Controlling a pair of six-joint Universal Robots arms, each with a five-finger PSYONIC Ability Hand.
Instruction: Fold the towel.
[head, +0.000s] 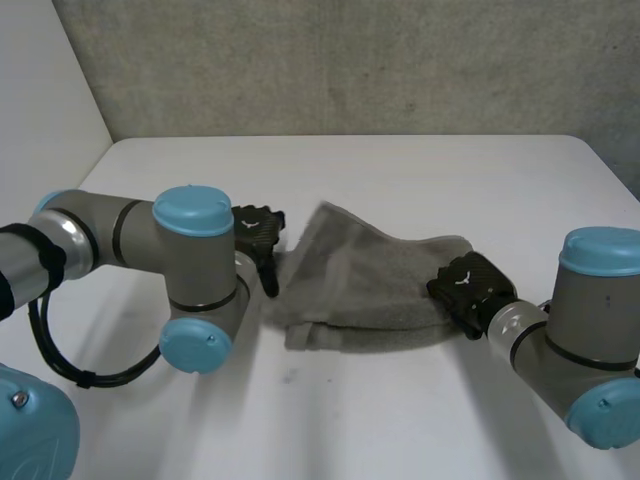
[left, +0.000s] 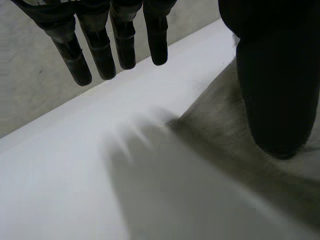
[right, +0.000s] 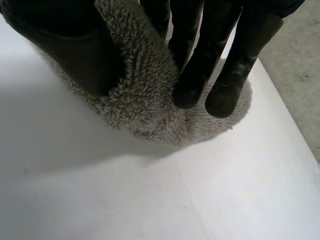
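1 grey towel (head: 370, 280), rumpled, lies at centre frame on 1 white table (head: 400, 420). 2 hands in view. Left hand (head: 258, 235), centre-left at the towel's left edge: fingers straight, spread away from the thumb, gripping nothing. Right hand (head: 470, 285), centre-right: thumb and fingers pinch the towel's right end.

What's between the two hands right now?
Only the grey towel, bunched on the white table, stretching from the left hand to the right hand; the head view shows it.
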